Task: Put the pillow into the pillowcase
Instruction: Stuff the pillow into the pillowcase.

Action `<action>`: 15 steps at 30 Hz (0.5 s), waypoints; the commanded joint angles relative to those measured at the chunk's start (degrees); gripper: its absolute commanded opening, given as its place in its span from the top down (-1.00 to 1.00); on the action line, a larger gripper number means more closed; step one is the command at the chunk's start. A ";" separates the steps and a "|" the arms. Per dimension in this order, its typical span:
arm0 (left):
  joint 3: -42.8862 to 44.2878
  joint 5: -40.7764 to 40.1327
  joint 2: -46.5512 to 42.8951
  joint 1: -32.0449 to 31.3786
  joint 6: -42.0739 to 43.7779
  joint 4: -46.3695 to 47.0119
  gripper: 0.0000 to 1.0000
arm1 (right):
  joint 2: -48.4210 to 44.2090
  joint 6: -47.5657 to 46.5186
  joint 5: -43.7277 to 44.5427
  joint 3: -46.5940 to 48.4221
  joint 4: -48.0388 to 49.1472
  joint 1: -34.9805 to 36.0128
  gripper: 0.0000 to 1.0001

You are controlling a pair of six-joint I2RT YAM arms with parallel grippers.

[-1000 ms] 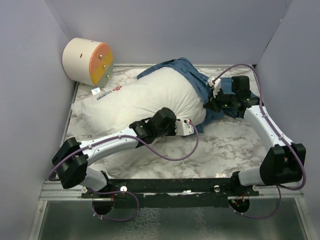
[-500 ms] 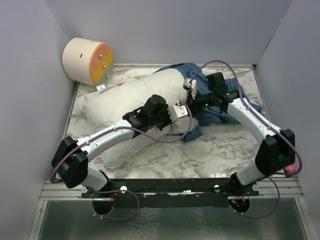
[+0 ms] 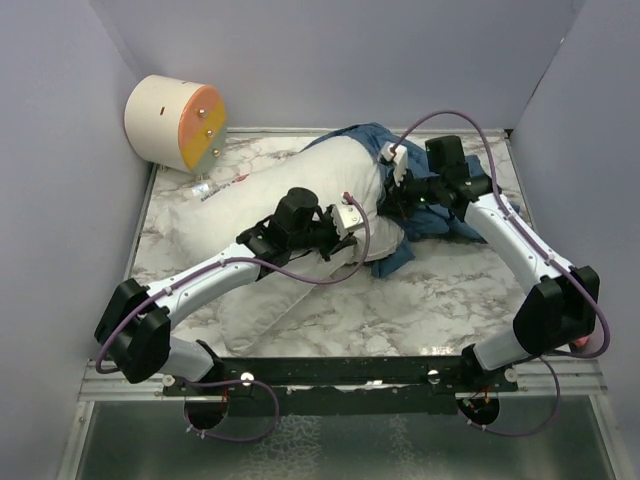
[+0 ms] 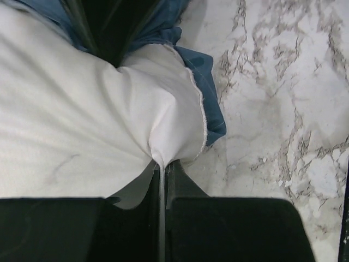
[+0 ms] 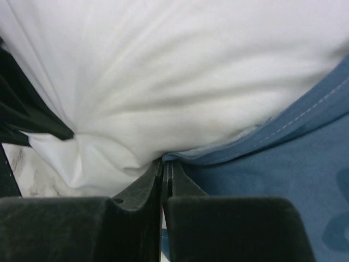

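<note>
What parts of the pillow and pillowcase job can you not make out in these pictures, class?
- Top view: how far the pillow sits inside the pillowcase; both arms cover the opening.
- Top view: the pillow's label; too small to read.
- Right wrist view: what the right gripper pinches, pillowcase hem or pillow; the fingers hide it.
- Left wrist view: the pillowcase's print; cut off by the top edge.
</note>
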 commanded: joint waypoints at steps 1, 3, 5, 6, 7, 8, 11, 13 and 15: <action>7.23 11.89 3.08 -1.29 -7.56 8.52 1.00 | -0.61 0.47 -8.81 16.17 1.71 0.53 0.99; 10.90 10.69 5.91 -1.19 -8.17 5.88 1.00 | 1.03 1.65 -16.37 21.59 -0.08 0.58 0.98; 12.79 9.69 8.75 -0.37 -9.50 5.06 1.00 | 1.45 2.04 -25.66 21.86 -1.30 0.61 0.99; 12.98 9.53 9.97 0.26 -10.46 5.37 1.00 | 1.04 2.14 -28.33 19.99 -1.21 0.59 0.99; 12.62 9.73 11.13 1.29 -12.18 6.97 1.00 | 0.40 2.60 -28.34 17.00 -0.57 0.62 0.99; 11.86 10.53 12.04 2.52 -14.20 8.83 1.00 | -0.13 2.53 -26.04 13.90 -0.18 0.62 0.99; 8.35 15.16 14.19 6.50 -21.91 17.52 1.00 | 0.04 -0.02 -13.21 4.71 -1.62 0.24 0.98; 6.78 18.30 15.12 8.55 -27.10 22.40 1.00 | 0.78 -2.56 -8.73 0.22 -3.22 -1.40 0.98; 6.28 20.05 15.79 10.00 -30.60 24.92 1.00 | -0.18 -3.51 -7.66 -3.72 -2.75 -4.18 0.85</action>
